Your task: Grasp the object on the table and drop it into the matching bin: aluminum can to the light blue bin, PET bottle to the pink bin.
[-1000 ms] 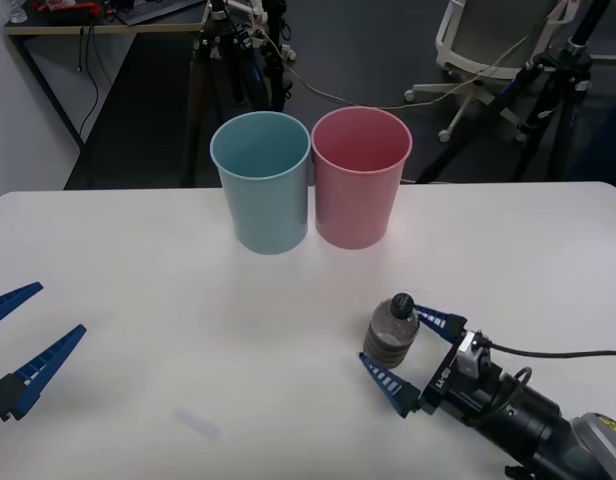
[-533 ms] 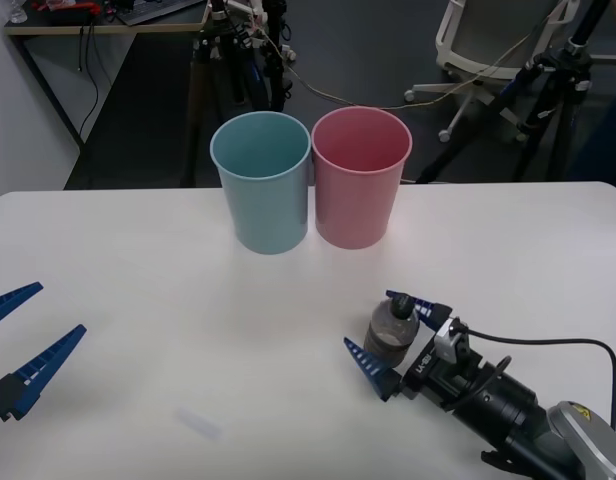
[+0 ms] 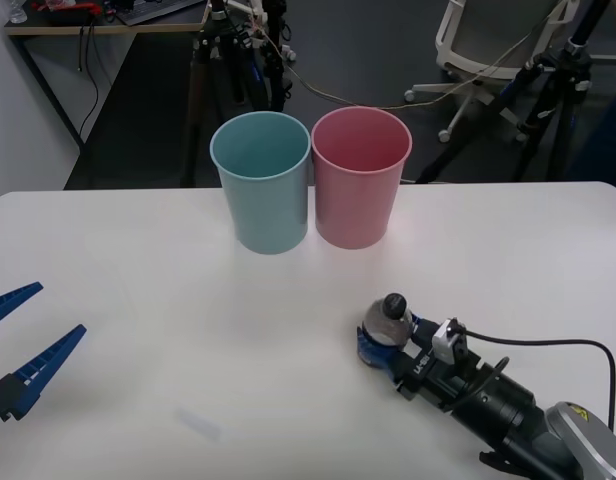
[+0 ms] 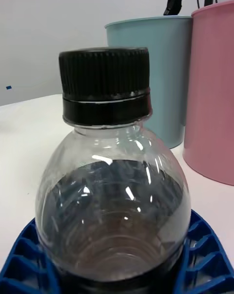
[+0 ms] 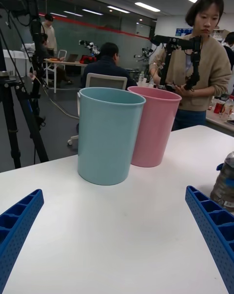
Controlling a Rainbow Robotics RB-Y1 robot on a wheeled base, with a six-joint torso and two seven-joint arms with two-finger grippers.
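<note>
Front view: right fingers (image 3: 373, 345) clamp PET bottle (image 3: 386, 322).

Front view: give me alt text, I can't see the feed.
The right gripper is shut on a small clear plastic bottle with a dark cap, upright on the white table. Beyond stand a tall light blue bin and a pink bin, side by side. The open left gripper waits at the table's left edge.

Your right gripper (image 3: 386, 345) has closed: a second ago its blue fingers stood spread on either side of the PET bottle (image 3: 387, 326), and now they press against its middle. The bottle has shifted slightly left and nearer, and leans a little.
</note>
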